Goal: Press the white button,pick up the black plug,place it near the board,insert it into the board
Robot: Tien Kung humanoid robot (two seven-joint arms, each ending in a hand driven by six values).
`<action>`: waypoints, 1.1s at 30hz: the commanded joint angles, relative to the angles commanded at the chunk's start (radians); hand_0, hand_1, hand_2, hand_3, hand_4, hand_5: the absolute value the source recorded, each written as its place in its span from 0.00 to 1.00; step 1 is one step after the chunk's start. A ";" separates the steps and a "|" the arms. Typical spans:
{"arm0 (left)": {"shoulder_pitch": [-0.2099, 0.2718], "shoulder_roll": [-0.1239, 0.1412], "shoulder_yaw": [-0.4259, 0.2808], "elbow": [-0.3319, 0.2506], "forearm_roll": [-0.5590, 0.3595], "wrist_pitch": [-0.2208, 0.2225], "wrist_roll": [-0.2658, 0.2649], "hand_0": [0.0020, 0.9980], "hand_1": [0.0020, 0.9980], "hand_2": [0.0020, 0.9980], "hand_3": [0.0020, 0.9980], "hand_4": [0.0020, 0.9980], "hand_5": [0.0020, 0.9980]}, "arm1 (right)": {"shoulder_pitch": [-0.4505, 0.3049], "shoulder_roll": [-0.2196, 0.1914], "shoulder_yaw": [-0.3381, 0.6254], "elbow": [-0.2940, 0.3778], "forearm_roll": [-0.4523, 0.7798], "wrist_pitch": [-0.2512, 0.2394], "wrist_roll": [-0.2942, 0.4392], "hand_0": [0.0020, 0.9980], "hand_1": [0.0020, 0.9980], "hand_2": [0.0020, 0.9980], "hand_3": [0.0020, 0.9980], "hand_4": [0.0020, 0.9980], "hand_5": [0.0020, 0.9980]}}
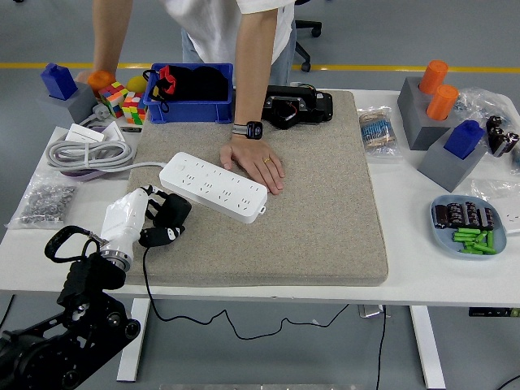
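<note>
The white power strip lies slantwise on the grey mat. A person's hand rests flat on the mat, touching the strip's far side. The black plug sits on the mat just in front of the strip's left end, its cable running down over the table's near edge. My left hand comes in from the lower left; its fingers are curled around the plug. My right hand is out of view.
A blue bin and a black device stand on the back part of the mat. A coiled white cable and a bag of screws lie at the left. Grey blocks and a blue dish of parts are at the right.
</note>
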 joint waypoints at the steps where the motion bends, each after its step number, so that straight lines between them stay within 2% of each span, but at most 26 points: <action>1: 0.000 0.000 0.000 0.000 -0.003 -0.001 -0.003 0.40 0.42 0.44 0.57 0.77 0.00 | 0.000 0.000 0.000 0.000 0.000 0.000 0.000 0.61 0.59 0.58 0.58 0.65 0.39; 5: 0.001 -0.001 -0.003 0.000 -0.004 -0.009 -0.012 0.40 0.42 0.44 0.57 0.77 0.00 | -0.001 -0.001 -0.001 -0.001 0.000 -0.001 0.001 0.61 0.59 0.58 0.58 0.65 0.39; 6: 0.001 -0.001 -0.006 0.000 -0.007 -0.012 -0.017 0.41 0.40 0.41 0.56 0.72 0.00 | -0.001 -0.001 -0.002 -0.001 0.000 -0.001 0.001 0.60 0.59 0.58 0.58 0.65 0.39; 16: -0.002 0.007 -0.022 0.000 -0.013 -0.008 -0.055 0.40 0.40 0.40 0.56 0.70 0.00 | 0.000 0.001 0.001 -0.001 0.000 -0.004 0.005 0.60 0.58 0.58 0.58 0.65 0.38; 23: -0.008 0.023 -0.051 -0.007 -0.012 0.006 -0.078 0.39 0.39 0.39 0.56 0.69 0.00 | 0.000 0.002 0.001 -0.001 0.000 -0.006 0.008 0.60 0.58 0.58 0.58 0.65 0.38; 28: -0.023 0.041 -0.054 -0.020 -0.017 0.003 -0.080 0.39 0.39 0.39 0.56 0.69 0.00 | 0.000 0.000 0.000 -0.001 0.001 -0.007 0.011 0.61 0.58 0.58 0.58 0.65 0.38; 33: -0.040 0.049 -0.049 -0.028 -0.022 -0.002 -0.082 0.39 0.39 0.38 0.56 0.70 0.00 | 0.001 -0.001 0.000 -0.001 0.002 -0.007 0.011 0.61 0.58 0.58 0.58 0.65 0.38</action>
